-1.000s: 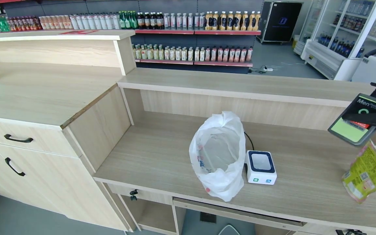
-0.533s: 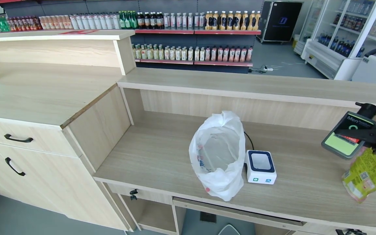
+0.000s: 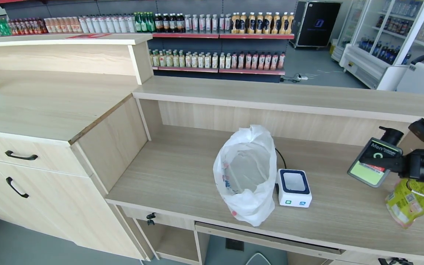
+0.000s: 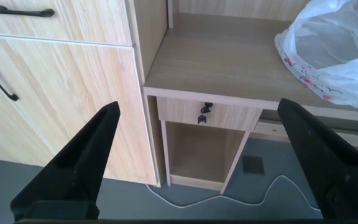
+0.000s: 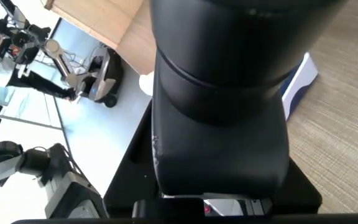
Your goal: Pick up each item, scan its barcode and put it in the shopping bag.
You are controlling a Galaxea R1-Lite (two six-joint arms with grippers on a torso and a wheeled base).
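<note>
My right gripper (image 3: 383,162) is shut on a black and green men's care tube (image 3: 370,170) with a black cap (image 3: 391,135), held tilted above the right end of the counter. In the right wrist view the tube's dark body (image 5: 222,93) looms close, with the scanner (image 5: 300,81) beyond it. The white and blue barcode scanner (image 3: 293,187) sits mid-counter, left of the held tube. Touching its left side stands the white plastic shopping bag (image 3: 247,173), mouth open. A yellow-green pouch (image 3: 409,202) lies on the counter under my right arm. My left gripper (image 4: 197,106) hangs open and holds nothing, low beside the counter front, with the bag (image 4: 334,43) off to one side.
The wooden counter (image 3: 182,173) has a raised back ledge (image 3: 271,94) and a taller cabinet with drawers (image 3: 31,154) on the left. A black cable (image 3: 281,156) runs behind the scanner. Bare counter lies between scanner and pouch. Shelves of bottles (image 3: 215,60) stand far behind.
My right gripper has carried the tube down and to the left, closer to the scanner, and now partly covers the pouch. Bag, scanner and pouch have stayed put.
</note>
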